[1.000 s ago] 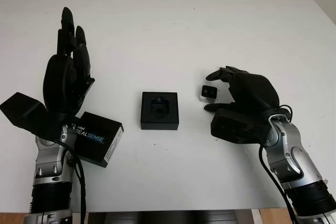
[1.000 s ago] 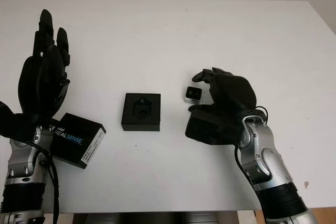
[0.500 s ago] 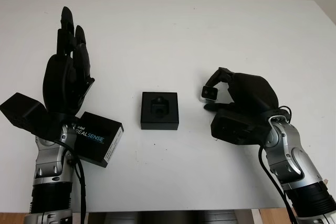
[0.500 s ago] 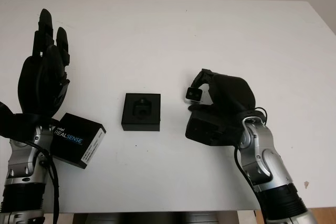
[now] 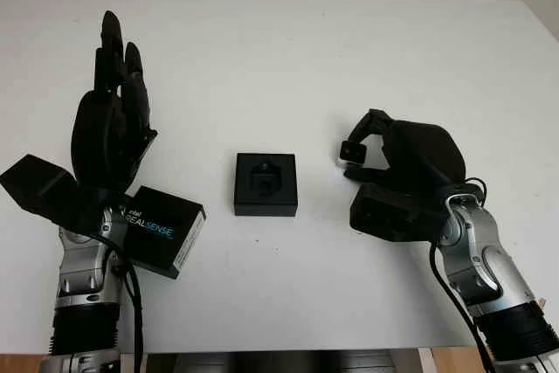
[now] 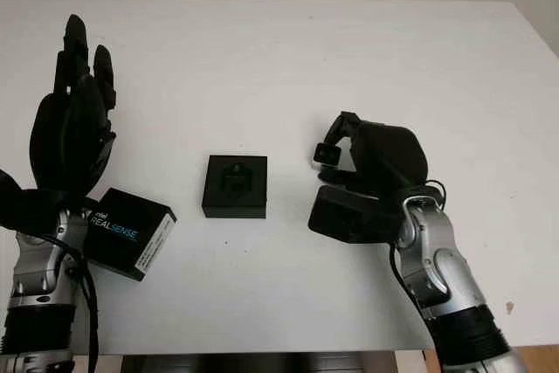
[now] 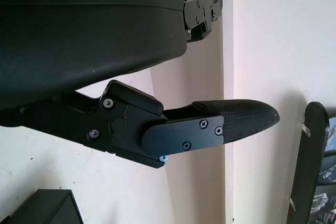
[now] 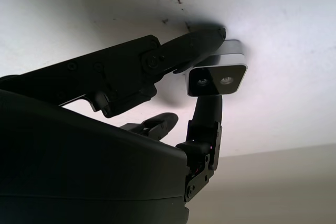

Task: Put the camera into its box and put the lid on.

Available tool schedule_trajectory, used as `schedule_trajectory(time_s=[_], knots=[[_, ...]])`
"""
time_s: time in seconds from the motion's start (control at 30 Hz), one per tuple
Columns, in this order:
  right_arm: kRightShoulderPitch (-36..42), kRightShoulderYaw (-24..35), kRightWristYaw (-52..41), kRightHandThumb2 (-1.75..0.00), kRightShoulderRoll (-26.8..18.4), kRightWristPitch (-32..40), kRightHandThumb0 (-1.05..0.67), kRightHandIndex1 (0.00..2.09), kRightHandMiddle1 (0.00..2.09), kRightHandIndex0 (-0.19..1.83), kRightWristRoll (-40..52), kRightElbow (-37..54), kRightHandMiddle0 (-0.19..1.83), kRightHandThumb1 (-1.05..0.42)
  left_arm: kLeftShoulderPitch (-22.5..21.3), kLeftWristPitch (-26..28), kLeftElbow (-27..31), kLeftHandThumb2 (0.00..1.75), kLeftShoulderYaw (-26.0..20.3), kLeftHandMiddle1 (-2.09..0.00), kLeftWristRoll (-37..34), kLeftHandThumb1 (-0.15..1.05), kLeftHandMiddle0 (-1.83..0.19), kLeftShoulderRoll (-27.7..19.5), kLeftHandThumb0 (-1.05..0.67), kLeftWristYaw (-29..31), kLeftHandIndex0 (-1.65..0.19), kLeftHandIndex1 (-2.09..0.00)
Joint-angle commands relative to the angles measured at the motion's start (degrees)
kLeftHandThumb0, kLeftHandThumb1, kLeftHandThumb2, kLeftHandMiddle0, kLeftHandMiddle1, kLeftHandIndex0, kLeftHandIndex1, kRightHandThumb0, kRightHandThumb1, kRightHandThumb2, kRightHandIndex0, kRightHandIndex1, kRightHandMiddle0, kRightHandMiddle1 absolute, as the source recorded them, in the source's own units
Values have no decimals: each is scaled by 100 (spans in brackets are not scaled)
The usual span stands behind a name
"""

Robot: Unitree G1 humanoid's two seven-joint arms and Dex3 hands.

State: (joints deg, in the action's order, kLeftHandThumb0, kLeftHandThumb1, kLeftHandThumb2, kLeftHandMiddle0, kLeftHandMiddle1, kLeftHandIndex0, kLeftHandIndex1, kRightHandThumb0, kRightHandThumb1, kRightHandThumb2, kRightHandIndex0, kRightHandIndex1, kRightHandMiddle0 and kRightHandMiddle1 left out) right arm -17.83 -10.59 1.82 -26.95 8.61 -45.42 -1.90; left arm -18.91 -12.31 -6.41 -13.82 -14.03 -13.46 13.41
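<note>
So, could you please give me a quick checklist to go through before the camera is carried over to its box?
1. Camera pinched by the right robot hand: ok, fingers on opposite sides.
2. Camera lifted off the table: cannot tell.
3. Box open side up, recess free: ok.
4. Path from camera to box clear: ok, bare table between them.
5. Lid within reach for the later step: ok, it lies on the table beside the left arm.
6. Left robot hand out of the way: ok, open, raised at the table's left side.
</note>
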Motion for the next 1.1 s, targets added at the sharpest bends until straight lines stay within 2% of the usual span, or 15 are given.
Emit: schedule_trajectory(time_s=[0.0,0.2,0.37,0.73,0.97,1.07], knots=[[-13,135,105,-7,107,-90,-41,14,136,56,230,-36,36,-104,-34,-65,5,58,-9,0,1,105,19,-16,-79,6,19,0],[-195,527,-85,-12,338,-544,-39,14,154,54,1527,-493,32,-105,2,-49,36,59,5,0,50,105,19,-25,-79,-40,19,0],[-368,739,-375,-13,481,-355,-42,11,159,49,2167,-616,35,-105,26,-47,37,59,0,0,59,105,19,-30,-80,-41,19,0],[-521,852,-830,-12,455,-406,-42,6,159,42,2834,-806,36,-105,50,-14,81,59,15,0,75,105,19,-33,-80,-37,19,0],[-632,679,-973,-13,89,-1155,-50,5,155,40,2582,-730,41,-105,48,3,96,59,15,0,63,105,19,-12,-79,-53,19,0],[-669,700,-1179,-13,92,-1287,-48,4,153,37,2737,-543,42,-105,41,0,98,59,25,0,101,105,19,-20,-80,-72,19,0]])
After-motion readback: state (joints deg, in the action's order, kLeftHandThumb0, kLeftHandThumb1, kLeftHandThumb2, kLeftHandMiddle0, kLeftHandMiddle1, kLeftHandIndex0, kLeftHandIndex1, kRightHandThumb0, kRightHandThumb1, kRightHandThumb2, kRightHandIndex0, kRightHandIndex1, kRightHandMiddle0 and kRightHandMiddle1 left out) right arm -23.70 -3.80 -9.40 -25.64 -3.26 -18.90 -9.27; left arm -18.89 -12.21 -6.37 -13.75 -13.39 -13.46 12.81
